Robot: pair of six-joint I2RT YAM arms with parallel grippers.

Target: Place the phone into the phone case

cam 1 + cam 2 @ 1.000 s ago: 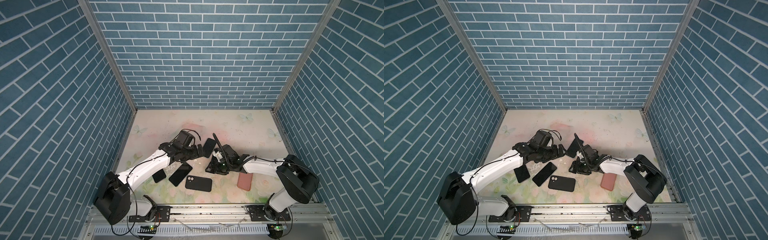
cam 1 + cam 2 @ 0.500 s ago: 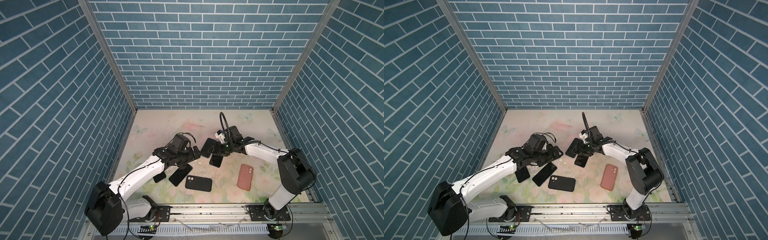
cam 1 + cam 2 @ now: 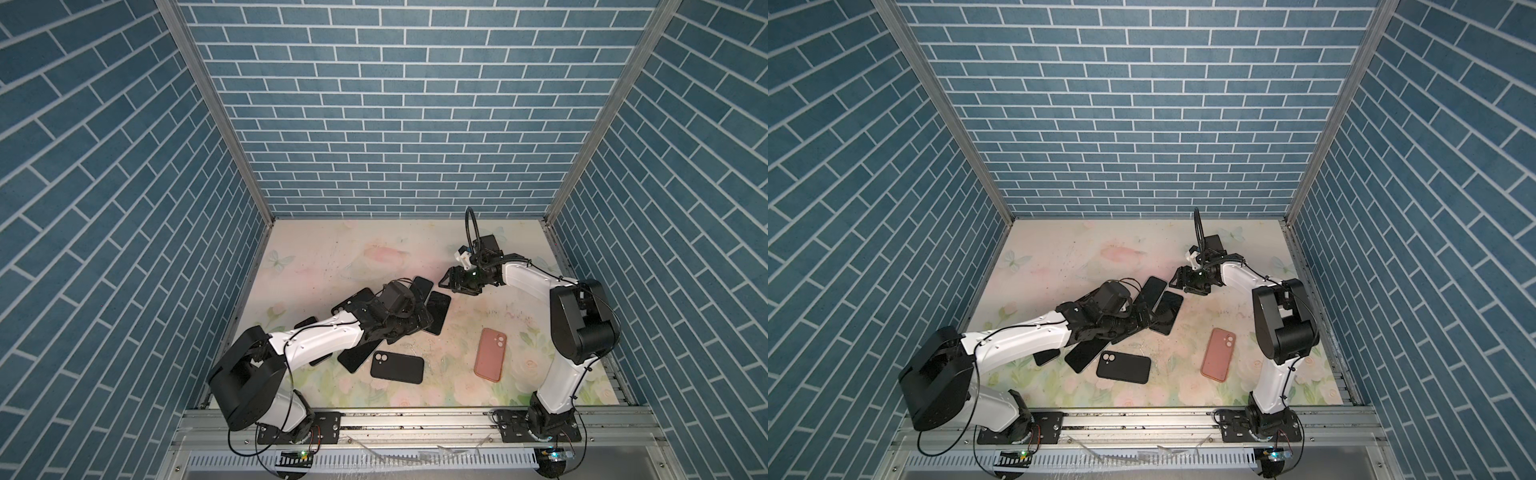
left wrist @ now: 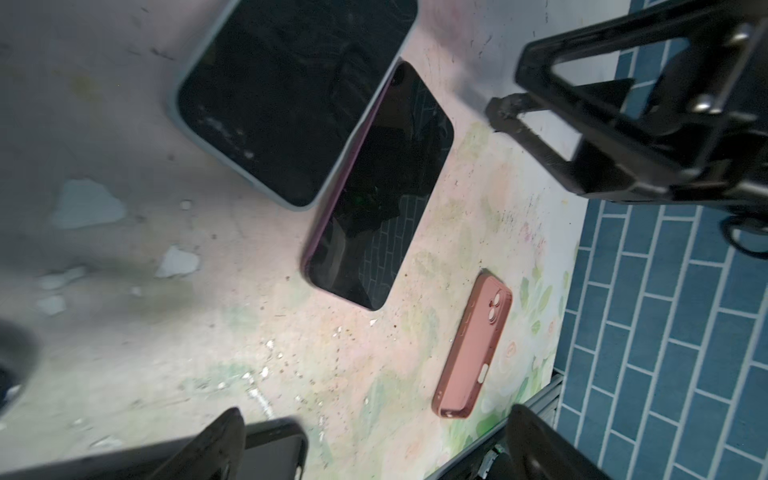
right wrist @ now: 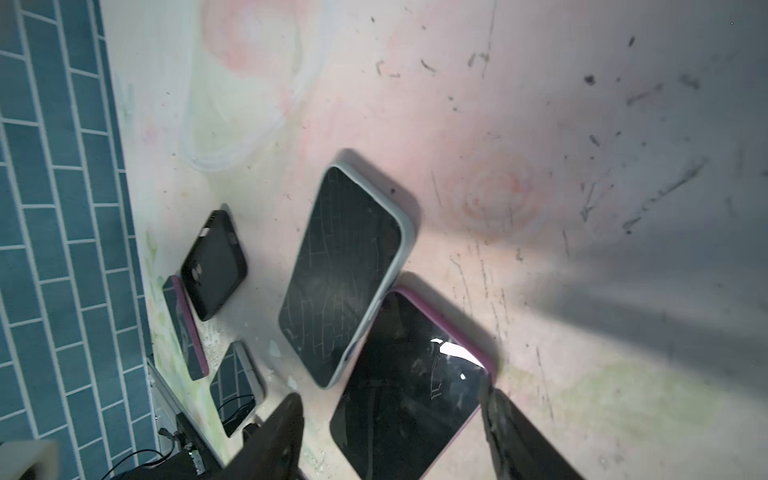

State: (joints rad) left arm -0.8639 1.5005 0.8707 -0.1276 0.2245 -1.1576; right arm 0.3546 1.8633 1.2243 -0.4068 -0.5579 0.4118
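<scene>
Right wrist view: the right gripper (image 5: pixel 390 392) has its fingers (image 5: pixel 291 432) spread fairly wide and holds nothing. The purple-rimmed phone (image 5: pixel 411 395) lies screen up on the table (image 3: pixel 374 249), and its near end shows in the gap between the two fingertips. Neither fingertip visibly touches it. In both top views this gripper (image 3: pixel 444 286) sits just past the far end of the purple-rimmed phone (image 3: pixel 438 312), close to it but not over its middle.

A grey-rimmed phone (image 5: pixel 340 274) lies alongside the purple-rimmed phone, edge to edge, and reaches further toward the back wall.

In the left wrist view the left gripper (image 4: pixel 376 411) is spread as wide as it goes and is empty. The purple-rimmed phone (image 4: pixel 382 195) lies out ahead of its fingers (image 4: pixel 216 444), well short of the gap between them. A dark rounded slab lies on the table below one of those fingers. I cannot tell which item it is.

The pink case (image 3: pixel 490 354) lies open side up with its camera hole showing. It is well apart from the purple-rimmed phone, on the right arm's side and nearer the front rail. The black case (image 3: pixel 397 367), also open side up, lies on the front-rail side of the purple-rimmed phone, clear of both grippers.
</scene>
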